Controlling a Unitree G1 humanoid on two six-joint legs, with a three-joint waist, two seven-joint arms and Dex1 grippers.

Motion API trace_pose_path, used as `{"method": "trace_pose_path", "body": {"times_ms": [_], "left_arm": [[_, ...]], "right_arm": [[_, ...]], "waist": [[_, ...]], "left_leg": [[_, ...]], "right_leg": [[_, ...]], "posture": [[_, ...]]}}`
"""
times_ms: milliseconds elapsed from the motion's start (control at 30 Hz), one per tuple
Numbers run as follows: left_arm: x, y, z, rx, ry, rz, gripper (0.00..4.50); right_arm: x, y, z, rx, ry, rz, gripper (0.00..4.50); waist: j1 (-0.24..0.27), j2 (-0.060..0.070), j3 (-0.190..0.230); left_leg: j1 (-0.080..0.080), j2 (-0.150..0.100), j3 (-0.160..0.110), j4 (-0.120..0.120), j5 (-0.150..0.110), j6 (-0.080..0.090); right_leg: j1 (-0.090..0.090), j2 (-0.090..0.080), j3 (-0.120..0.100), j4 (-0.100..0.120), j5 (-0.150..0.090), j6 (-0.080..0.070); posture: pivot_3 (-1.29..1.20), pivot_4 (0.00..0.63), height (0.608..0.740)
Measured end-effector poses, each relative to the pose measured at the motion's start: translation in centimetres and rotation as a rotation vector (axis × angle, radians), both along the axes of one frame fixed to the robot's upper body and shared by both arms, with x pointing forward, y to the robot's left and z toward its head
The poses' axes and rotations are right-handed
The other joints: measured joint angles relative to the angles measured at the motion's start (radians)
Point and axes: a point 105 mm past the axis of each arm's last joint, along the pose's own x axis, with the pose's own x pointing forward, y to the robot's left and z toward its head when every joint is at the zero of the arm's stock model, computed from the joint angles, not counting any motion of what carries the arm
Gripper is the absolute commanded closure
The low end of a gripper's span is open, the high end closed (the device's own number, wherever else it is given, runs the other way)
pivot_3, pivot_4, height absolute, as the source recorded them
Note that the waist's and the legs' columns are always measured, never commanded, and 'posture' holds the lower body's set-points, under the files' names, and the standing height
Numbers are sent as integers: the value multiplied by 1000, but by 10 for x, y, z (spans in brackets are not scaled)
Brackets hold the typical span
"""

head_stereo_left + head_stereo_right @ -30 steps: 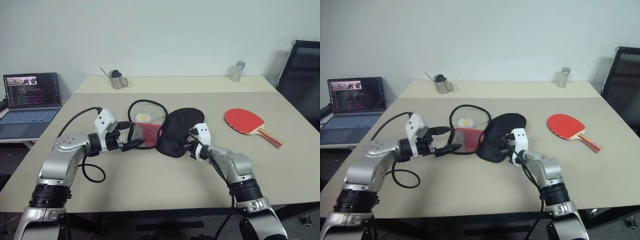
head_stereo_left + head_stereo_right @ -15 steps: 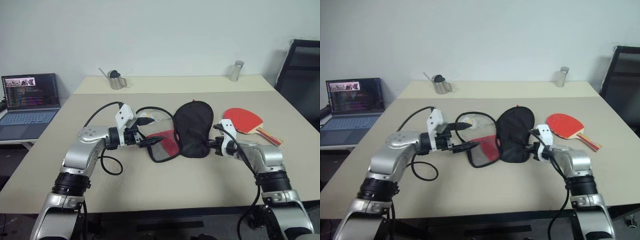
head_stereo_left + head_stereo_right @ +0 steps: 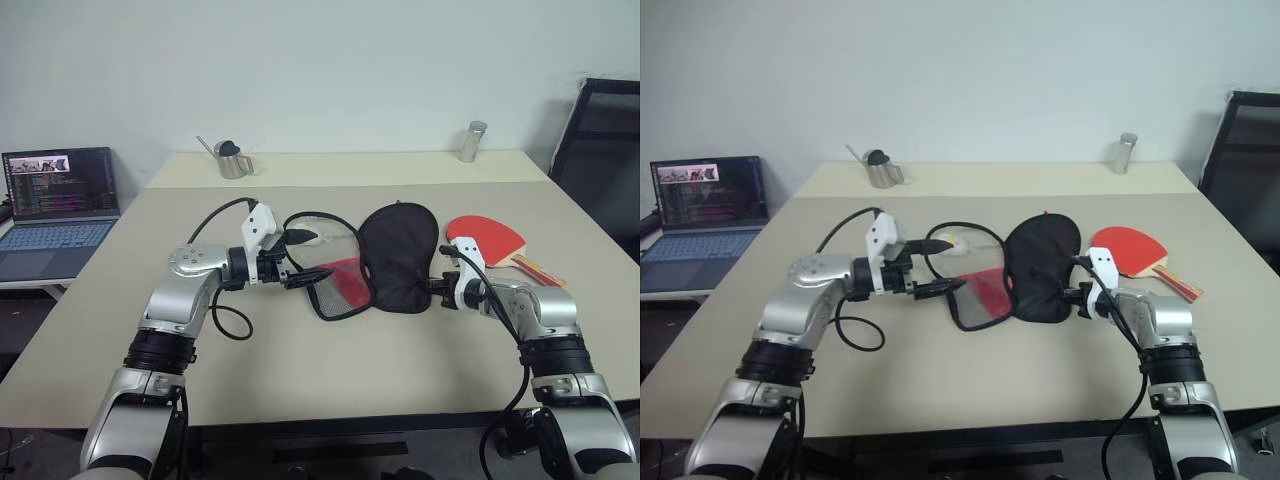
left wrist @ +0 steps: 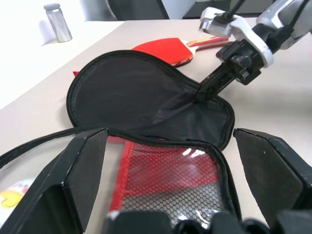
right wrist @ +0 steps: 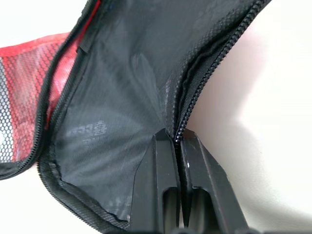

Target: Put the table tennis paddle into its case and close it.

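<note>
The case lies unzipped at the table's middle, its black half [image 3: 400, 255] spread flat and its red mesh half [image 3: 345, 285] to the left of it. My right gripper [image 3: 437, 292] is shut on the black half's zipper edge [image 5: 181, 117] at the narrow end. My left gripper [image 3: 298, 262] stands open at the mesh half [image 4: 165, 170], which lies between its fingers [image 4: 73, 180]. The table tennis paddle [image 3: 487, 240] rests red face up just right of the case, with its handle [image 3: 540, 268] pointing to the near right.
A laptop [image 3: 60, 200] sits on a side table at the left. A metal jug [image 3: 233, 160] and a metal bottle [image 3: 473, 141] stand at the table's far edge. A black chair [image 3: 600, 140] is at the right. A small white and yellow item [image 3: 310, 238] lies within the rim of the case's mesh half, at its back part.
Both arms have moved right and the case has gone with them. Its black half has opened flat and now lies right beside the paddle.
</note>
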Motion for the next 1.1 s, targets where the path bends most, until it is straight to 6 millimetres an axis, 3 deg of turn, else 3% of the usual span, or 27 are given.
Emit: {"method": "trace_pose_path", "body": {"times_ms": [200,233,367,633,800,867,1000,1100], "left_arm": [[0,-4,-1,-5,3,-14,0],[0,-4,-1,-4,4,-19,0],[-1,-5,-1,-6,6,-27,0],[-1,-11,0,-33,13,-37,0],[-1,-10,2,-41,11,-22,0],[-3,-12,4,-47,4,-29,0],[-4,-13,6,-51,3,-27,0],[-4,-17,7,-61,1,-37,0]], "right_arm": [[3,-4,0,-6,14,-12,4463],[4,-5,1,-10,14,-14,4282],[8,-16,2,-30,19,-45,3191],[11,-32,11,-81,-17,-85,281],[6,-53,49,-138,-154,-54,281],[4,-75,57,-204,-204,-76,281],[2,-121,63,-320,-240,-153,281],[1,-148,52,-373,-225,-187,281]], "waist": [[0,0,0],[0,0,0],[0,0,0],[0,0,0],[0,0,0],[1,0,0],[2,0,0],[2,-1,0]], "left_leg": [[0,0,0,0,0,0],[0,0,0,0,0,0],[0,0,0,0,0,0],[0,0,1,0,0,0],[0,0,1,0,0,0],[0,0,1,0,0,0],[0,0,2,1,0,0],[0,0,4,0,0,0]], "right_leg": [[0,0,0,0,0,0],[0,0,0,0,0,0],[0,0,0,0,0,0],[0,0,1,1,0,0],[0,0,0,0,0,0],[0,0,1,0,0,0],[0,0,1,0,0,0],[0,0,1,0,0,0]], "posture": [[0,150,740],[0,150,740],[0,150,740],[0,150,740],[0,150,740],[0,150,740],[0,150,740],[0,150,740]]}}
